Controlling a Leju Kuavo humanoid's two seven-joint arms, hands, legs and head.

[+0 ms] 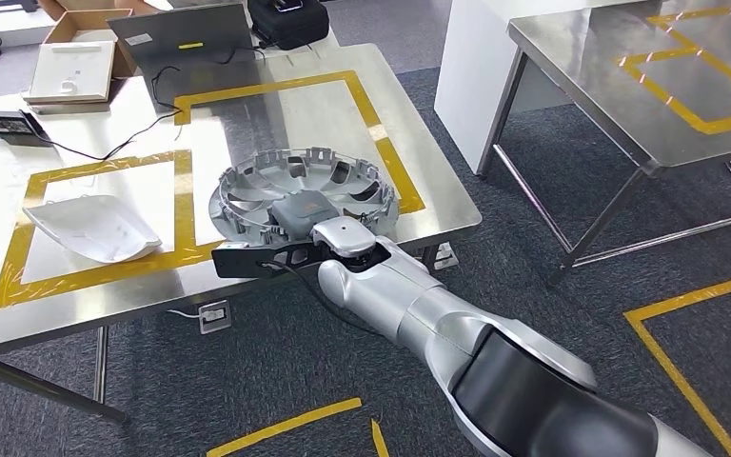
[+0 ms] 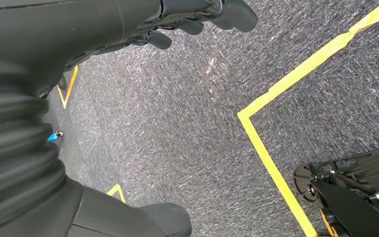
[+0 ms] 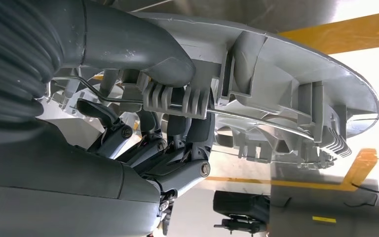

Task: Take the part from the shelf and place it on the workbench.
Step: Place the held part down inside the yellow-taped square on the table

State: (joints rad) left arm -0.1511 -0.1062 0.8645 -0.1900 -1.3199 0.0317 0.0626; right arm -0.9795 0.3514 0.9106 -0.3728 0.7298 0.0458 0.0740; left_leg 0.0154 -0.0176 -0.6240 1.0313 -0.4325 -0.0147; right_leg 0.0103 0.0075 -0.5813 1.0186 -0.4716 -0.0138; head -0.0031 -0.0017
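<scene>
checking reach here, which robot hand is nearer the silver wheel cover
Right. The right robot hand grips the wheel cover at its near rim over the table; the left robot hand hangs over the carpet, away from it.

The right hand (image 1: 306, 211) grips the grey wheel cover (image 1: 300, 186) over the workbench (image 1: 266, 114).
</scene>
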